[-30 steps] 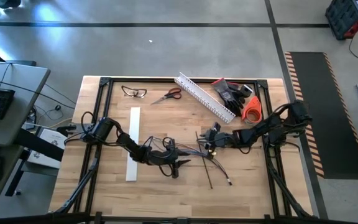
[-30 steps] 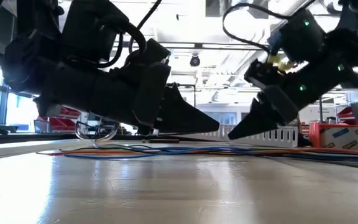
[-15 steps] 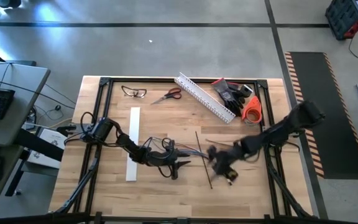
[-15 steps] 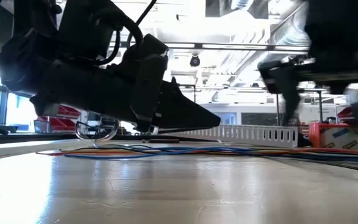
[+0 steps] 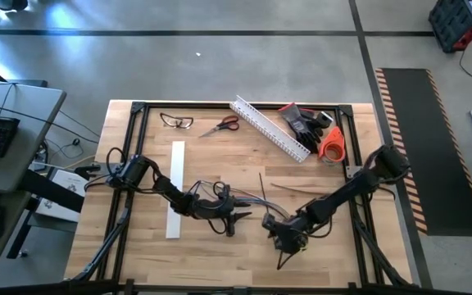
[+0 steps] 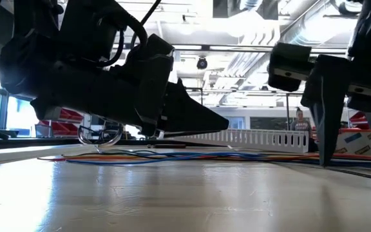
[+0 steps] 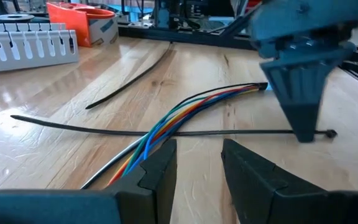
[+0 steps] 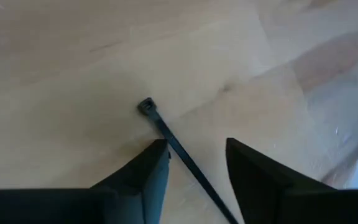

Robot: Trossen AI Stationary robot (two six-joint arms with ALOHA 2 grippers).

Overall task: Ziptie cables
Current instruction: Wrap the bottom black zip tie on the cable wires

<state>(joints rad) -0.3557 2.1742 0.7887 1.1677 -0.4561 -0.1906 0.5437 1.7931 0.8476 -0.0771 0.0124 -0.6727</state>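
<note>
The bundle of thin multicoloured cables (image 7: 185,112) lies along the wooden counter (image 5: 220,160), its long axis across the counter, free ends toward the right arm. Two thin stiff dark zipties show: one straight ziptie (image 7: 166,132) crosses the bundle, its square head (image 8: 146,106) at the near end; a second, curved ziptie (image 7: 132,78) lies apart beyond it. The left gripper (image 7: 197,163) holds its fingers apart beside the cables. The right gripper (image 8: 194,165), a second ago near the counter's middle, now stands fingers apart over the ziptie's head.
</note>
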